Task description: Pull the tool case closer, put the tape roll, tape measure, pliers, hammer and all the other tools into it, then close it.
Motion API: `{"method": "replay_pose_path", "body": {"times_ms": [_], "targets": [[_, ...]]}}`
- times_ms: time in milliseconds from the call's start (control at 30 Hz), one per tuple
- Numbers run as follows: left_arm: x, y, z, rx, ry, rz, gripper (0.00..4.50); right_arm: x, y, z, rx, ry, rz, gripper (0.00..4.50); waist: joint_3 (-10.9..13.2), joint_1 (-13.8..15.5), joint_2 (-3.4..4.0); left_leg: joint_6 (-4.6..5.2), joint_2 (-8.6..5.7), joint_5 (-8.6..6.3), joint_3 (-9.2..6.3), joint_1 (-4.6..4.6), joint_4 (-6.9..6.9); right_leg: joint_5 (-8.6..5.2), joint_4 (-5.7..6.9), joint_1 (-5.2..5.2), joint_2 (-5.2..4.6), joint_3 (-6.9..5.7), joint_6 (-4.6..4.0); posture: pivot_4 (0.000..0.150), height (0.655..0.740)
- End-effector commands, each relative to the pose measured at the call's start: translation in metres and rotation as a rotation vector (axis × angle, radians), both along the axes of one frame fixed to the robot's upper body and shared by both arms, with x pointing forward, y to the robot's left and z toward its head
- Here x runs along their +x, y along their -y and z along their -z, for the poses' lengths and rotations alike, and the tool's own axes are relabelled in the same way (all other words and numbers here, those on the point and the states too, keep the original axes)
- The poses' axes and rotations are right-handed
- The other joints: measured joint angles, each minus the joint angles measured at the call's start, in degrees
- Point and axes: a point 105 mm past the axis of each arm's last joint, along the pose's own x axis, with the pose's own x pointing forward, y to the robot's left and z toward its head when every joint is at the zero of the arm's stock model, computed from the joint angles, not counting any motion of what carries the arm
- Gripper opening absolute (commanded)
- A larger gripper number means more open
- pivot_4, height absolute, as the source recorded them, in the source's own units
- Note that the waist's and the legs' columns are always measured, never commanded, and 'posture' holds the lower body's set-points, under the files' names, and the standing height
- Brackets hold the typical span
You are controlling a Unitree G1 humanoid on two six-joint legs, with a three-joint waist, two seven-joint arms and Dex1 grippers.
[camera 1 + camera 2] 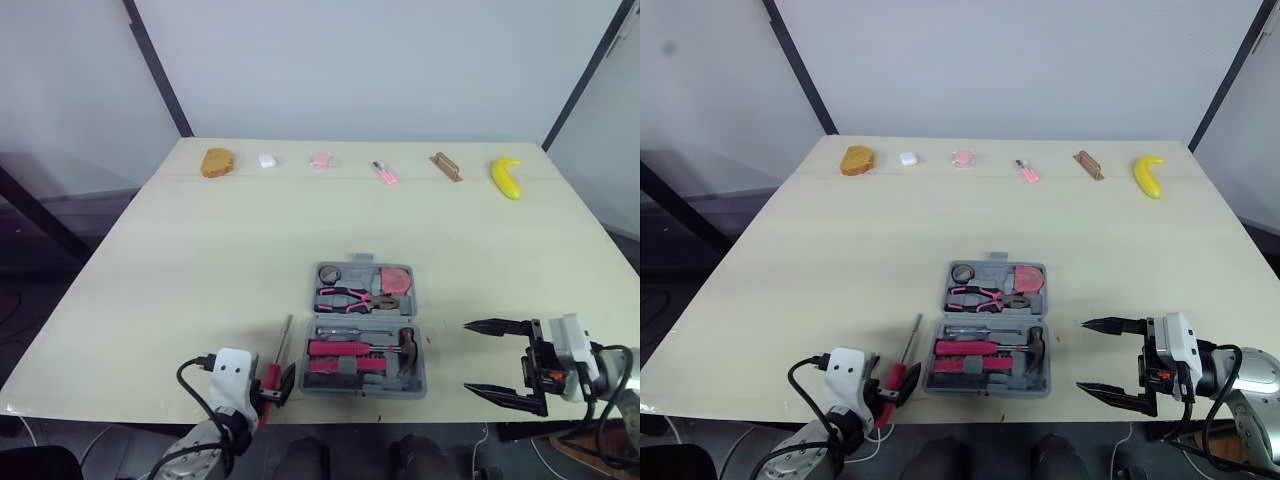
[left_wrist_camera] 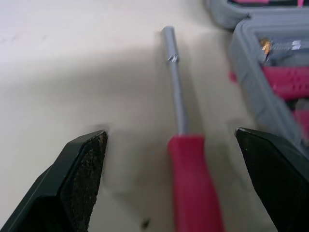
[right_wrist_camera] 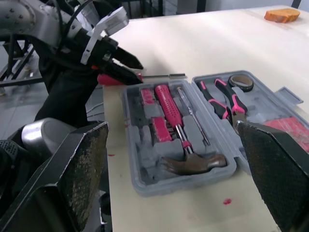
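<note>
**Case open, screwdriver outside**

Found tool case (image 3: 186, 186) lying open between both grippers, with hammer (image 3: 193, 162), pliers (image 1: 350, 297), tape roll (image 1: 330, 273) and pink tape measure (image 1: 394, 280) seated inside. Noted red-handled screwdriver (image 2: 193, 179) just outside, straddled by left gripper (image 2: 169, 136): spread wide, pads (image 2: 84, 169) clear of handle. Found right gripper (image 1: 466, 356) beside case, gaping wide, holding nothing. Observed banana (image 1: 507, 178) and bread (image 1: 217, 162) well beyond both.
</note>
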Motion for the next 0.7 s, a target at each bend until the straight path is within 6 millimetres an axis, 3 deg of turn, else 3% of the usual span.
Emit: {"method": "replay_pose_path", "body": {"times_ms": [33, 167, 233, 600, 700], "targets": [[-0.001, 0.002, 0.003, 0.035, -0.015, 0.008, 3.32, -0.001, -0.002, -0.003, -0.016, 0.043, -0.023, 4.50, 0.0, 0.0, 0.00, 0.00, 0.00, 0.00, -0.02, 0.00, 0.00, 0.00, 0.02, 0.00, 0.01, -0.01, 0.00, 0.150, 0.7400], [-0.005, -0.002, 0.009, 0.020, -0.025, -0.038, 1.30, 0.001, -0.003, -0.005, -0.019, 0.053, -0.027, 4.50, 0.0, 0.1, 0.01, 0.00, 0.00, 0.00, -0.02, 0.03, 0.01, 0.00, 0.01, 0.04, 0.00, -0.01, 0.00, 0.150, 0.7400], [-0.007, -0.002, 0.010, 0.024, -0.020, -0.039, 0.66, 0.002, -0.004, -0.006, -0.019, 0.056, -0.029, 4.50, 0.0, 0.0, 0.04, 0.00, 0.01, 0.00, -0.01, 0.05, 0.01, 0.00, 0.01, 0.05, 0.00, -0.01, 0.00, 0.150, 0.7400], [-0.003, -0.007, 0.002, 0.020, 0.050, -0.025, 0.52, 0.007, -0.017, -0.017, 0.024, 0.070, -0.063, 4.50, 0.0, -0.2, 0.05, 0.00, 0.00, 0.00, 0.08, 0.07, 0.00, 0.01, -0.05, 0.05, -0.01, 0.08, 0.01, 0.150, 0.7400], [0.004, -0.024, -0.011, 0.041, 0.093, 0.054, 0.52, 0.007, -0.026, -0.025, 0.059, 0.074, -0.095, 4.50, 0.0, -0.1, 0.02, 0.00, 0.01, 0.00, 0.01, 0.07, 0.00, 0.00, -0.02, 0.05, 0.02, 0.02, 0.00, 0.150, 0.7400]]}}
